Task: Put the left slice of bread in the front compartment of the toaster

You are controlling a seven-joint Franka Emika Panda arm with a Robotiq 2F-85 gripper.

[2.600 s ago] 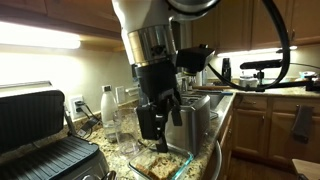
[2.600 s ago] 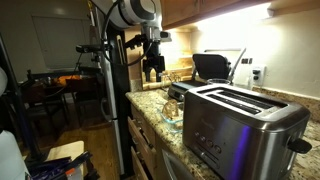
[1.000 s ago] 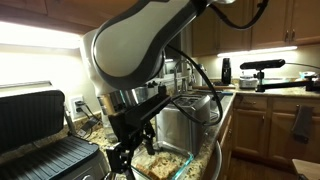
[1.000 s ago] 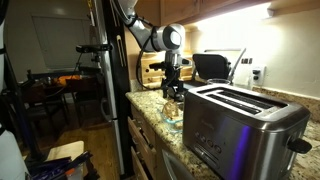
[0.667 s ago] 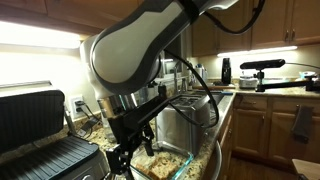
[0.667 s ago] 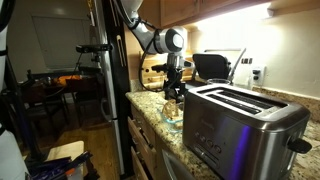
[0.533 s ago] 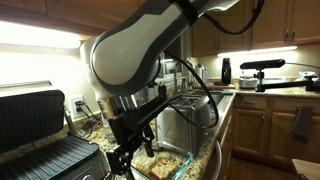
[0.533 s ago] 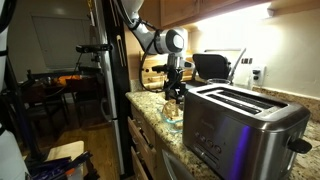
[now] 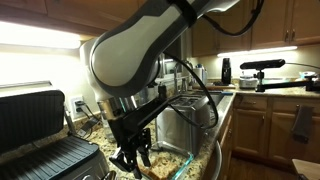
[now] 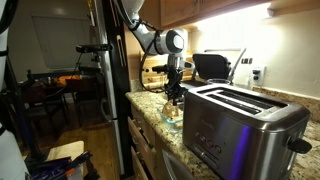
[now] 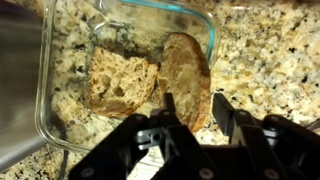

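Two bread slices lie in a glass dish [image 11: 214, 45] on the granite counter. My gripper [image 11: 196, 108] is down in the dish, its fingers [image 11: 222, 110] narrowed on either side of the left slice of bread [image 11: 187, 65], the right-hand one in the wrist view. The slice fills the gap between them, and I cannot make out whether they press on it. The other slice [image 11: 120, 82] lies beside it, untouched. The steel toaster [image 10: 245, 125] stands next to the dish, its slots empty. In both exterior views the gripper [image 9: 133, 158] [image 10: 176, 93] points down into the dish.
A black contact grill [image 9: 40, 135] stands open on one side of the dish [image 9: 178, 160], the toaster [image 9: 190, 120] on the other. A plastic bottle [image 9: 107, 105] stands by the wall. The counter edge runs close to the dish.
The arm has stayed low over the dish for the last second. The fingers have drawn together from wide open to narrow around the slice.
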